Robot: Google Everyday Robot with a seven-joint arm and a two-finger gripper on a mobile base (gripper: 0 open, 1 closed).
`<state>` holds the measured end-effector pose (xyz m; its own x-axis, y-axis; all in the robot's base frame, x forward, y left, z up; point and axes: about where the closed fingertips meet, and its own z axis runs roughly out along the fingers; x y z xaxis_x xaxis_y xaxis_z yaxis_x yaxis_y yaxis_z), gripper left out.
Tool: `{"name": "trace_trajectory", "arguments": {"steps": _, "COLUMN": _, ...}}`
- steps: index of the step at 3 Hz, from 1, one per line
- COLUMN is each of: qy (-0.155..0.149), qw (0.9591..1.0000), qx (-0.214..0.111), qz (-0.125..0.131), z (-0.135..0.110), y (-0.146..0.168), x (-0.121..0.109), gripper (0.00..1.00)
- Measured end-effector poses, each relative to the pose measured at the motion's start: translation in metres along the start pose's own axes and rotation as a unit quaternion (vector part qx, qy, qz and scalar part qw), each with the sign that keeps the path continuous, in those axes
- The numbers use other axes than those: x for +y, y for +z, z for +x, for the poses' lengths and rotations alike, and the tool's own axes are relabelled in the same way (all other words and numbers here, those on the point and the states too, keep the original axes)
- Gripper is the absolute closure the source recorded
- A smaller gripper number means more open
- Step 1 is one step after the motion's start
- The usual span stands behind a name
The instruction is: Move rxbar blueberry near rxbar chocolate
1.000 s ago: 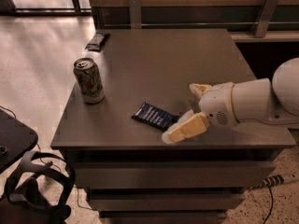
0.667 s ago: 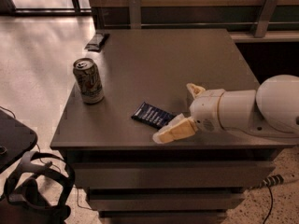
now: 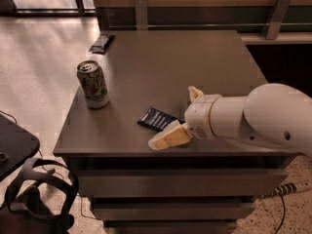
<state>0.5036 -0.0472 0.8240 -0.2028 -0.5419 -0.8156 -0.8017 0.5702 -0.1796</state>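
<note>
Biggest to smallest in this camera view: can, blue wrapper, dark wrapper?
1. Silvery upright drink can.
2-3. Flat dark blue snack-bar wrapper and flat black-brown wrapper look alike; the latter lies farther, so unranked.
The cream gripper, open, straddles the blue one's right end.

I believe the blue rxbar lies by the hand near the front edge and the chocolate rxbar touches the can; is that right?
No. The camera view shows the rxbar chocolate at the far left corner, apart from the can. The rxbar blueberry does lie by the open hand near the front edge.
</note>
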Motion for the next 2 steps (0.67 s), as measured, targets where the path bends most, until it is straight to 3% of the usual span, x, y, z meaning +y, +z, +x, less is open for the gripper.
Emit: {"name": "trace_trajectory", "arguments": {"steps": 2, "qy": -0.016, "qw": 0.9984, "qx": 0.023, "qz": -0.049, "z": -0.0062, "y": 0.0262, "x": 0.0161, "gripper": 0.47}}
